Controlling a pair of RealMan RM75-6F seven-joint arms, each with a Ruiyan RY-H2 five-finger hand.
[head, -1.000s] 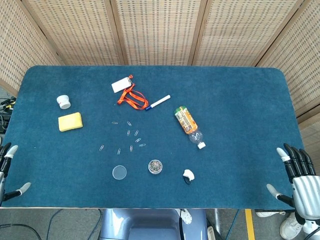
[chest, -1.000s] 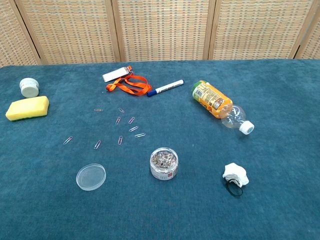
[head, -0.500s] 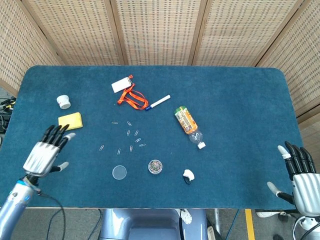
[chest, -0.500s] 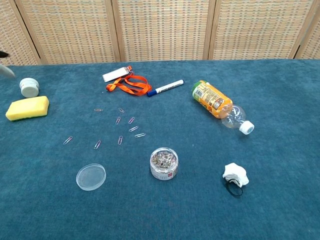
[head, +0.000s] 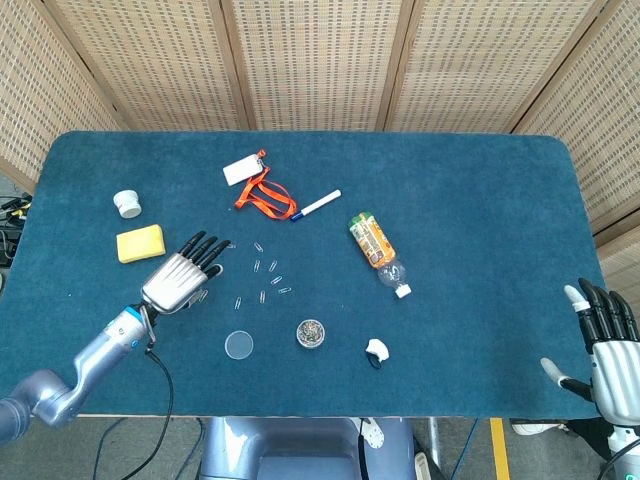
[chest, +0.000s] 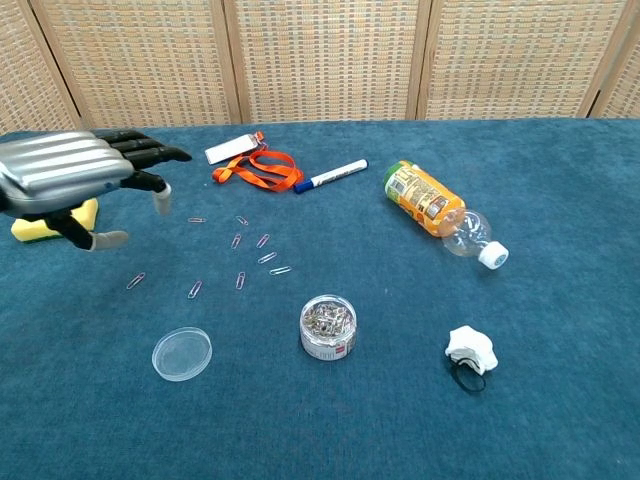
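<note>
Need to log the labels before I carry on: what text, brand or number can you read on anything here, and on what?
None readable.
Bottle: orange-and-green label print, too blurred.
Paper-clip tub: red strip at its base, too small.
White badge card and marker: no legible text.

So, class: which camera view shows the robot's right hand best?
The head view: the right hand shows at the table's lower right edge, fingers apart, holding nothing. The chest view does not show it at all.

table: blue felt-covered top (head: 480, 200)
centre: jar of paper clips (chest: 328, 327), clear lid (chest: 181, 353) at its 9 o'clock
10 o'clock: loose paper clips (head: 265, 270), orange lanyard with badge (head: 262, 190), marker (head: 316, 205)
3 o'clock: orange bottle (head: 377, 250) on its side
9 o'clock: yellow sponge (head: 140, 243), small white pot (head: 126, 203)
5 o'clock: white crumpled piece (chest: 470, 347)
</note>
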